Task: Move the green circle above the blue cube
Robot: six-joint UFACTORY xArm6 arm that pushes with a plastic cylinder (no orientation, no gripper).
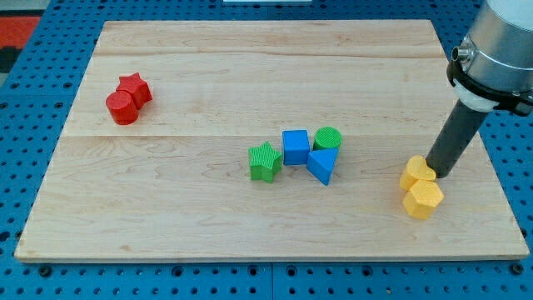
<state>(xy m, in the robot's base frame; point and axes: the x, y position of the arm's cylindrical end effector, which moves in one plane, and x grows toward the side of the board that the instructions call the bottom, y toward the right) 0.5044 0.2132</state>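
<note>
The wooden worktop (250, 75) carries three groups of blocks, and the blue cube (295, 147) serves as the landmark near its middle. The green circle (327, 138) sits just beside the blue cube on the view's right, slightly higher, and seems to touch the cube's upper right corner. A blue triangle-like block (322, 164) lies below the green circle and at the lower right of the blue cube, touching or nearly touching both. A green star (265, 162) stands just to the view's left of the blue cube, a little lower.

Far to the upper left of the blue cube, a red star (134, 87) and a red cylinder (122, 107) rest against each other.

Well to the right of the blue cube, two yellow blocks lie together: a yellow block (416, 173) above a yellow hexagon (423, 199). My tip (438, 174) rests against the right side of the upper yellow block, well apart from the green circle. The tool is a plain rod with no jaws, so it has nothing to open or close
</note>
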